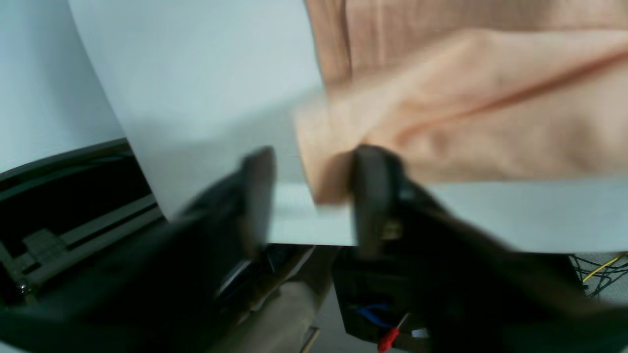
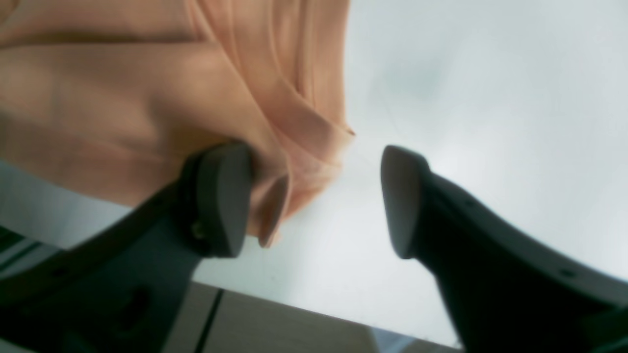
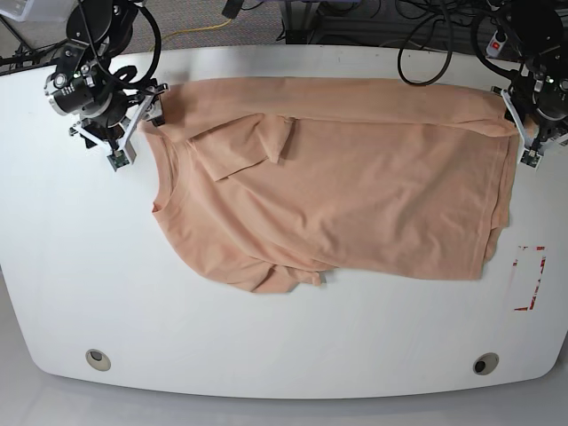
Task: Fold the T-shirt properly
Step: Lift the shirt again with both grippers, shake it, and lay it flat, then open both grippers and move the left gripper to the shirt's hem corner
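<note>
Base view: the T-shirt (image 3: 355,186) lies spread across the table (image 3: 266,355). My left gripper (image 1: 309,196) and right gripper (image 2: 314,196) gape at its far corners, unclamped. Soft, light cloth; I'd pinch hem edges.

White table (image 3: 266,355) filling the base view — two round grommets (image 3: 98,359) sitting at 7 and 5 o'clock, a red-marked rectangle (image 3: 529,277) lying at 3 o'clock. Cables (image 3: 417,27) trailing over grey floor at 12 o'clock.
</note>
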You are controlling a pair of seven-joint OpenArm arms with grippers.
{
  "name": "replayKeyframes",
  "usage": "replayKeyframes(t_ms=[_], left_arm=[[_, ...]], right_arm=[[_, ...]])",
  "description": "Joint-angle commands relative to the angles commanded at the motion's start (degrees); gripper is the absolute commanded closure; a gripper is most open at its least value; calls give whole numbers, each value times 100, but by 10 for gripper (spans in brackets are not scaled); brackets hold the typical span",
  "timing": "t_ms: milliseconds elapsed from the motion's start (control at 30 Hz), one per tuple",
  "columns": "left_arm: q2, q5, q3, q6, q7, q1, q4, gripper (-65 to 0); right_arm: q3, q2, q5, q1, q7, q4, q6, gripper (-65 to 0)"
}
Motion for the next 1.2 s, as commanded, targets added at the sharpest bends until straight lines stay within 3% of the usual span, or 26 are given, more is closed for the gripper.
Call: replayKeyframes(t_ms=[233, 500, 700, 933, 1200], left_arm=[[0, -79, -26, 0, 18, -396, 9, -346], [185, -1574, -1363, 0, 18, -862, -9, -346], [185, -1371, -1415, 0, 18, -1002, -9, -346], [193, -1037, -1407, 0, 0, -1108, -9, -346], [193, -1011, -1424, 0, -9, -1116, -18, -346]], right_arm=[[79, -9, 158, 651, 0, -176, 0, -498], [-220, 9, 167, 1987, 0, -1424, 0, -498], [-290, 26, 158, 3051, 149, -2884, 0, -498], [-756, 378, -185, 3956, 1213, -4826, 0, -496], [-1213, 633, -273, 4316, 2400, -6593, 0, -496]])
